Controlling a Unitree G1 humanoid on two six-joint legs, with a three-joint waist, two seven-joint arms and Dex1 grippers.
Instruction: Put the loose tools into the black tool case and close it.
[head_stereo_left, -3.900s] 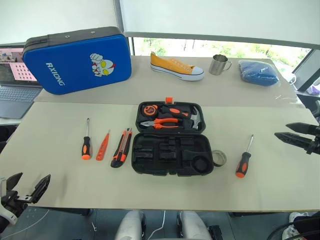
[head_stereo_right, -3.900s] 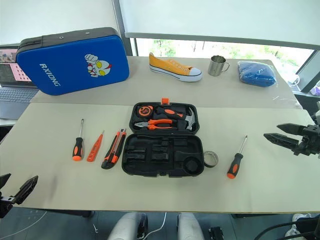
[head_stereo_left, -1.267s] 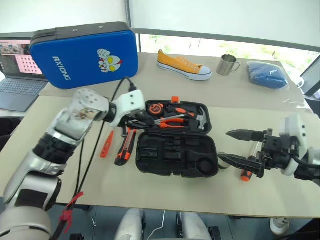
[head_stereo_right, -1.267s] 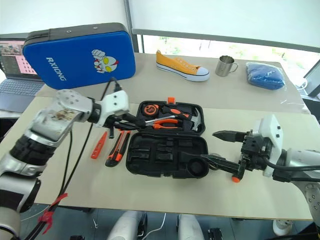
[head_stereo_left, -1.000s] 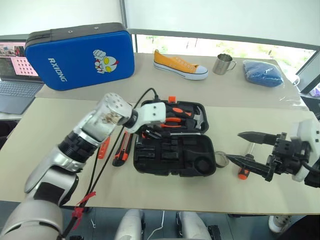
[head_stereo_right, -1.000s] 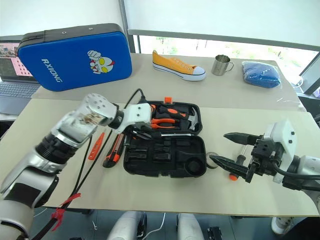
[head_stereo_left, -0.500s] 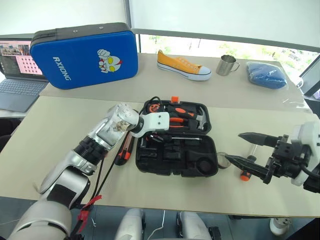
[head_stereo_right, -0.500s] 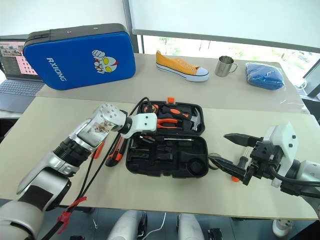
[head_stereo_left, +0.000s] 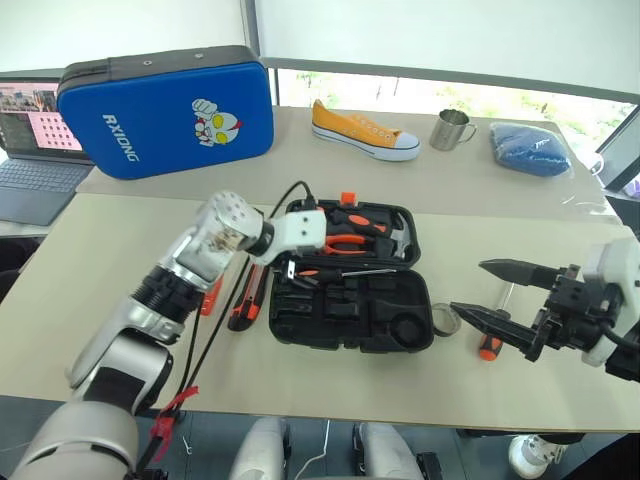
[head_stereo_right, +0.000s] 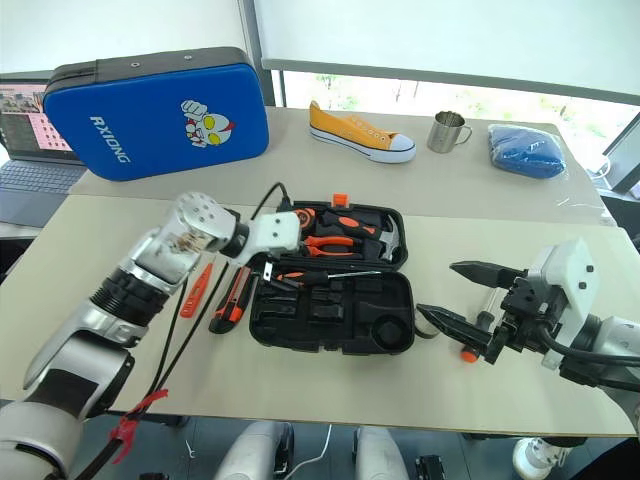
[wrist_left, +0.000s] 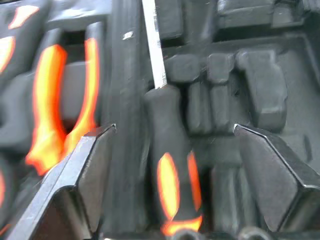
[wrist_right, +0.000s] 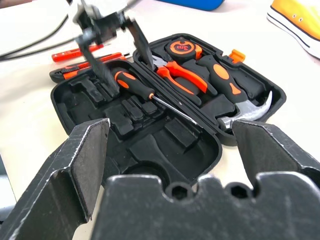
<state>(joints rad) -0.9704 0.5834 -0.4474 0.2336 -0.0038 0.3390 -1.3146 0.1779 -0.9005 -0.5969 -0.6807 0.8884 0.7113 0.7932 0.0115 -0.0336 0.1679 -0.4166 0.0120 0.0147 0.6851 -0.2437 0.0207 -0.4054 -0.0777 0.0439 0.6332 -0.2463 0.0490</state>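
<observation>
Your left gripper (wrist_left: 172, 145) hangs over the near-left part of the black tool case (head_stereo_right: 330, 318), and its jaws stand apart with nothing clamped: one black-and-orange screwdriver (wrist_left: 170, 165) lies in the gap between the two fingers, its handle toward the gripper and its steel shaft running away along the case's hinge line. From the right wrist view you can see that screwdriver resting in the tray half of the case, just beside the pliers (wrist_right: 182, 80) seated in the lid half; whether it sits fully down in a moulded slot is hard to judge, so treat that as uncertain. The case lies open and flat on the table (head_stereo_left: 100, 300). To its left, the utility knife (head_stereo_left: 245, 305) lies on the table just beside the case wall, and the orange tester pen (head_stereo_right: 196, 290) lies a little further left, partly hidden by your left arm. Your right gripper (head_stereo_left: 495, 296) hovers to the right of the case, its jaws spread wide and empty. The second screwdriver (head_stereo_left: 492, 340) lies on the table below those fingers, and the grey tape roll (head_stereo_left: 444, 320) rests against the case's right edge.
</observation>
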